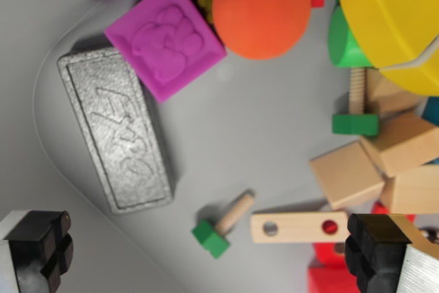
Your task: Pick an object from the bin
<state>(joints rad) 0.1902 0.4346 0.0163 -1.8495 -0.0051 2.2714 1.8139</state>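
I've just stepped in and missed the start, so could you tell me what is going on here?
A robot arm's wrist camera looks down into a grey bin of toys. The gripper is open and holds nothing; its black fingers show at the bottom corners. Between them lie a small green-headed wooden bolt and a wooden strip with two holes. Further up are a silver block, a magenta tile and an orange ball. Nothing has been picked yet.

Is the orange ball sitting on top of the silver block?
No, the orange ball lies apart from the silver block, with the pink square between them.
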